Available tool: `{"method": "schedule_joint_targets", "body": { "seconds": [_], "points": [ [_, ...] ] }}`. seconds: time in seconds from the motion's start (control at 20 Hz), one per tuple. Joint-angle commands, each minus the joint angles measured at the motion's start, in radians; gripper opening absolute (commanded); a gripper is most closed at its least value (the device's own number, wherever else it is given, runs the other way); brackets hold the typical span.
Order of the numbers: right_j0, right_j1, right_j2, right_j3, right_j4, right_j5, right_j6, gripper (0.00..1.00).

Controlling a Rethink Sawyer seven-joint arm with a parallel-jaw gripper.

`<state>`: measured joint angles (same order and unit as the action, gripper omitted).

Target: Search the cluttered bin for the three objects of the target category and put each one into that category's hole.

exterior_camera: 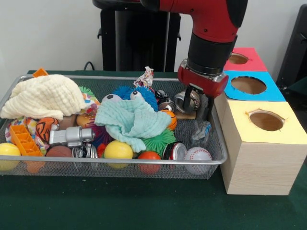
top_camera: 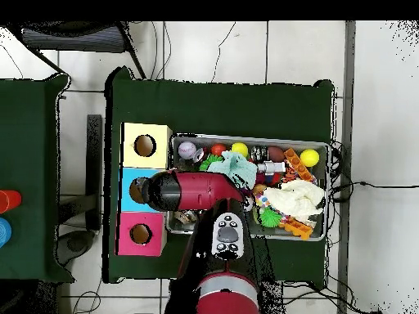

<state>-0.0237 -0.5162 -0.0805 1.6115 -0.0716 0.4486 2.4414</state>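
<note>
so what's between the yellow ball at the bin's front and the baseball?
Front view: an orange ball and a can sit between the yellow ball and baseball.

A wire mesh bin heaped with balls, cloths and small toys lies on the green tabletop just beside a row of three boxes with round holes on top: yellow, blue and pink.

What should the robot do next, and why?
Probably lower the tool a little further. It hangs open at the bin's end nearest the boxes, over the clear crumpled wrapper, holding nothing, and no hole in the yellow box has been reached.
</note>
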Motion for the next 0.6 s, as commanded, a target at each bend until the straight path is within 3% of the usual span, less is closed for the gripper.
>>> {"method": "schedule_joint_targets", "body": {
  "seconds": [0.05, 0.3, 0.6],
  "points": [
    [-0.006, 0.134, 0.045, -0.074, 0.055, -0.109, 0.149, 1.0],
    [0.001, 0.205, 0.037, -0.146, 0.067, -0.145, 0.138, 1.0],
    [0.004, 0.236, 0.029, -0.191, 0.072, -0.151, 0.118, 1.0]
  ]
}}
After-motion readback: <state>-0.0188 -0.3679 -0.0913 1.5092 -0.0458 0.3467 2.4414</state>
